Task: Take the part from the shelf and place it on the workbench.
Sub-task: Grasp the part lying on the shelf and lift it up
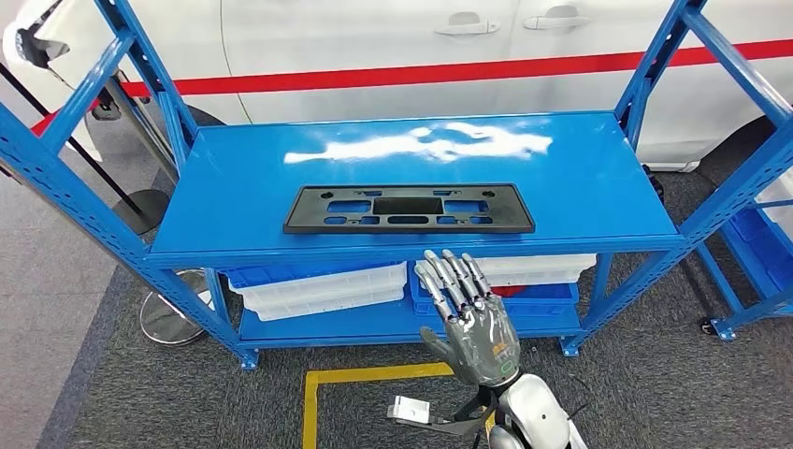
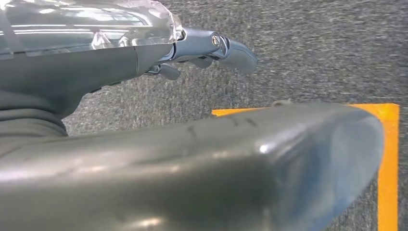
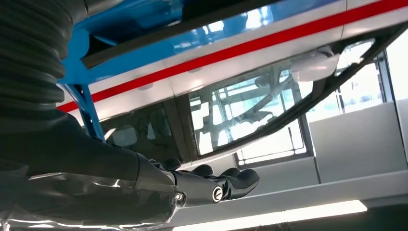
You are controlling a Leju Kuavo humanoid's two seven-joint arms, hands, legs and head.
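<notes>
The part [image 1: 409,209] is a flat black plastic frame, long and narrow, with a raised rim and rows of rectangular cut-outs along its length; a larger solid recess sits at its middle. It lies flat on the top level of the blue shelf [image 1: 598,168], just beyond the fingers [image 1: 453,276] of the right hand [image 1: 472,318] and slightly to their left, apart from them.

The right hand rises in front of the shelf's front edge with its back toward the camera, fingers straight, slightly spread and holding nothing. In the right wrist view the same hand [image 3: 192,185] shows its dark fingers extended with nothing in them, the shelf's blue metal and a white car with a red stripe [image 3: 269,41] beyond.

Below and beyond the fingers, on the shelf's lower level, stand stacked bins: a blue-and-white stack [image 1: 318,285] to their left and another stack [image 1: 542,281] just behind and to their right, with something red visible in it; what else they hold cannot be told.

The left hand [image 2: 207,50] hangs over grey carpet [image 2: 312,48] beside a yellow floor line [image 2: 388,159]; its fingers are loosely extended, apart and gripping nothing.
</notes>
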